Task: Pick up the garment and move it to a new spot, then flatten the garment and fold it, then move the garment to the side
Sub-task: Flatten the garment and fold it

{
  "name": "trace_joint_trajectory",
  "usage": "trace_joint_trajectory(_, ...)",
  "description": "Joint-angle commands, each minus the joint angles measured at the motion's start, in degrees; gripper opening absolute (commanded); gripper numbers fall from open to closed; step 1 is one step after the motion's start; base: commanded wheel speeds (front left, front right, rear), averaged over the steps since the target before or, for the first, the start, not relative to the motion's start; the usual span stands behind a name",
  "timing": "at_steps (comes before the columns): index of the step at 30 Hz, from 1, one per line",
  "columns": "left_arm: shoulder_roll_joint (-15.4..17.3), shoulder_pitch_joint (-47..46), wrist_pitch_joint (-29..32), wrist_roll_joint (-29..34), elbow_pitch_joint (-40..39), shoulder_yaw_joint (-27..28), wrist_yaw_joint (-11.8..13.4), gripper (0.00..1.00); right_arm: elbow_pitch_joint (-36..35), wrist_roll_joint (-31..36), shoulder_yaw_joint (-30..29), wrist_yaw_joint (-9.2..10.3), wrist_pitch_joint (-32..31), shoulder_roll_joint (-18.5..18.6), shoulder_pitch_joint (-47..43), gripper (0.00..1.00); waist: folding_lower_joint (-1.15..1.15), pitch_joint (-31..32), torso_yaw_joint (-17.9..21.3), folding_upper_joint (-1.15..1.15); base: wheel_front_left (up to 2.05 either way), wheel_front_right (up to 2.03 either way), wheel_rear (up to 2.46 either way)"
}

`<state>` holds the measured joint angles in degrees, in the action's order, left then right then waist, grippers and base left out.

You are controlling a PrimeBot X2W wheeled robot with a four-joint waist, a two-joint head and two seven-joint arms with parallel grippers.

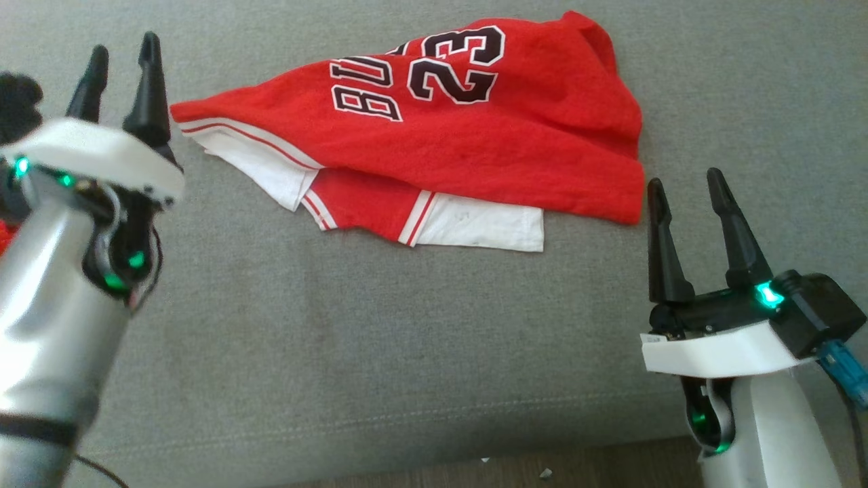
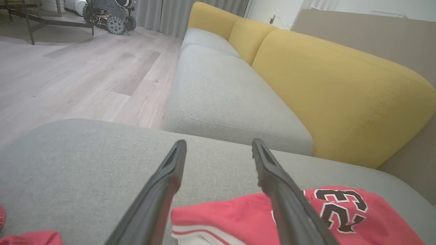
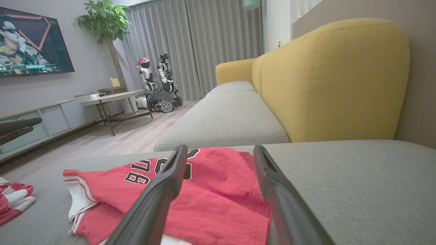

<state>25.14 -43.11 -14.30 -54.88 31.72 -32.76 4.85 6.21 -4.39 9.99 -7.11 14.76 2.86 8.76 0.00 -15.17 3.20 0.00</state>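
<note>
Both grippers are in the head view, fingers pointing up. The left gripper [image 1: 125, 44] is at the left edge. Its two fingers are apart with nothing between them, so it is released. The right gripper [image 1: 685, 177] is at the lower right, also spread and empty. It is just beside the lower right corner of the garment [image 1: 475, 135] but does not touch it.

The garment is a red jersey with white trim, black letters and the number 23. It lies on the grey cushion [image 1: 339, 325], in the upper middle of the head view, between the two grippers. It is roughly doubled over: the red top layer covers most of it, and white and red-striped edges come out from under it on the near side. A strip of bare cushion separates its left edge from the left gripper.

In the left wrist view a yellow backrest [image 2: 340, 85] stands farther off at the right. In the right wrist view another red and white cloth [image 3: 13, 199] lies at the far left, well apart from the garment.
</note>
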Motion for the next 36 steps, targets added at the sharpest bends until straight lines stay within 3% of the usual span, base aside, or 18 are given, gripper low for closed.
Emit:
trace_joint_trajectory(1, 1.99, 2.72, -0.66, 1.49, -5.01, 4.1, 1.05, 1.0, -1.64, -0.67, 1.35, -0.37, 0.24, 0.02, 1.23, 1.0, 0.0, -0.16, -0.33, 0.0, 0.0, 0.0, 0.0)
trace_joint_trajectory(6, -1.95, 14.95, -0.68, 4.75, -14.31, 5.13, 3.51, 1.0, -1.55, -1.18, 1.05, -0.37, 0.24, 0.01, 1.31, 1.0, 0.0, -0.69, -0.92, 0.0, 0.0, 0.0, 0.0)
trace_joint_trajectory(11, -5.49, 19.45, -0.69, 4.99, -14.86, 3.54, 3.91, 1.0, -1.49, -1.16, 0.98, -0.37, 0.24, 0.01, 1.85, 1.0, 0.0, -1.32, -1.15, 0.0, 0.0, 0.0, 0.0)
trace_joint_trajectory(19, -9.78, 16.97, -0.1, 3.88, -7.54, 2.12, 2.19, 1.0, -1.28, -0.54, 1.41, -0.37, 0.24, 0.01, 3.0, 1.0, 0.0, -2.38, -0.19, 0.0, 0.0, 0.0, 0.0)
trace_joint_trajectory(36, -12.05, 9.35, 2.22, 3.88, 9.29, 1.0, -0.6, 0.98, -1.8, -0.22, 0.88, -0.37, 0.24, 0.01, 3.84, 1.0, 0.0, -4.4, 1.75, 0.0, 0.0, 0.0, 0.0)
